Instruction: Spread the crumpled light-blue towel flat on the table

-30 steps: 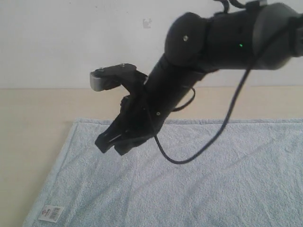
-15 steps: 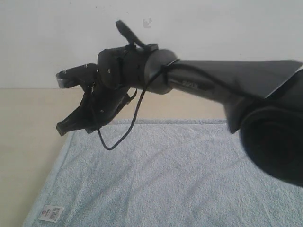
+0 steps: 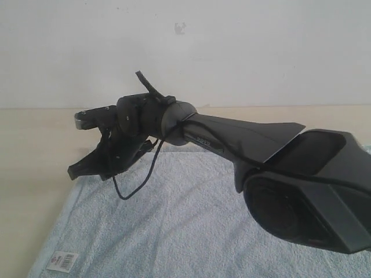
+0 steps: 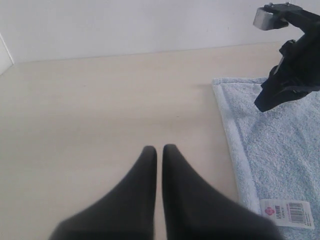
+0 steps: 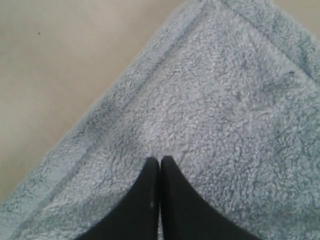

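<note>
The right gripper (image 3: 77, 170) hovered clenched and empty over a corner of the towel (image 3: 191, 231). The left gripper (image 4: 159, 148) did likewise over the table (image 4: 100, 100). Light outward smoothing seemed best.

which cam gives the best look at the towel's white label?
Left wrist view: the label sits large at a corner of the towel, pink mark and print lines visible. Exterior view shows the label smaller, print unreadable. Right wrist view shows only terry, no label.
</note>
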`<state>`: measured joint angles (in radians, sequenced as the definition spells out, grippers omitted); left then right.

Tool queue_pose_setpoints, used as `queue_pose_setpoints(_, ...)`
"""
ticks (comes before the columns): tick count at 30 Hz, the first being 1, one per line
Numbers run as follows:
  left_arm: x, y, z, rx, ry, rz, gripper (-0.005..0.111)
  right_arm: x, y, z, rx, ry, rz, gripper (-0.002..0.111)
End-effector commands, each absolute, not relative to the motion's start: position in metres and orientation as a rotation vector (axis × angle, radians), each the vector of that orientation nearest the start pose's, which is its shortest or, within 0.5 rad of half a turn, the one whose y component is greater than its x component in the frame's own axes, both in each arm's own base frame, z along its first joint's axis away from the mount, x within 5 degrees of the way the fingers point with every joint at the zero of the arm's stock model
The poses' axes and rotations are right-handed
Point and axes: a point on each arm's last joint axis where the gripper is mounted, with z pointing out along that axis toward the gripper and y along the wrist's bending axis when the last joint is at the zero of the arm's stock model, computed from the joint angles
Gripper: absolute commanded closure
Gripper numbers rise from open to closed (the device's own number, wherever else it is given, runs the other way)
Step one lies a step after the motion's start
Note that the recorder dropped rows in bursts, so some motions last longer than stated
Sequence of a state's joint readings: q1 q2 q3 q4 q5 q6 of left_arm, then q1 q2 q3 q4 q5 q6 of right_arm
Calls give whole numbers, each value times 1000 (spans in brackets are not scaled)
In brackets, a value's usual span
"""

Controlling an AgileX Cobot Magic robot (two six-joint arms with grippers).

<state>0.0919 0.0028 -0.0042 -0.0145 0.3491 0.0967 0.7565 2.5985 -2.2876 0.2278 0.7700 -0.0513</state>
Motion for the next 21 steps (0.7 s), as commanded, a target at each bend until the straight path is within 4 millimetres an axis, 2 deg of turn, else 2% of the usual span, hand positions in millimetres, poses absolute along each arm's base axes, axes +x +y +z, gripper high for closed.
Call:
queue_pose_setpoints(1,53,5,182,-6,1826,124,103,402,396,128,-861,2445,539,109)
queue_pose_setpoints(6,53,5,182,-6,1826,124,103,403,398,107,-822,2473,590,109)
queue_pose_setpoints(8,53,5,182,-6,1826,124,103,401,401,107,-827,2468,624,109)
queue_pose_setpoints(11,53,5,182,-6,1826,124,103,394,408,110,-880,2450,774,109)
queue_pose_setpoints(14,53,5,182,-6,1826,124,103,394,412,114,-806,2434,864,109)
queue_pose_setpoints(18,53,5,182,-6,1826,124,103,382,418,103,-880,2487,874,109)
queue_pose_setpoints(21,53,5,182,-6,1826,124,103,380,418,101,-930,2479,861,109)
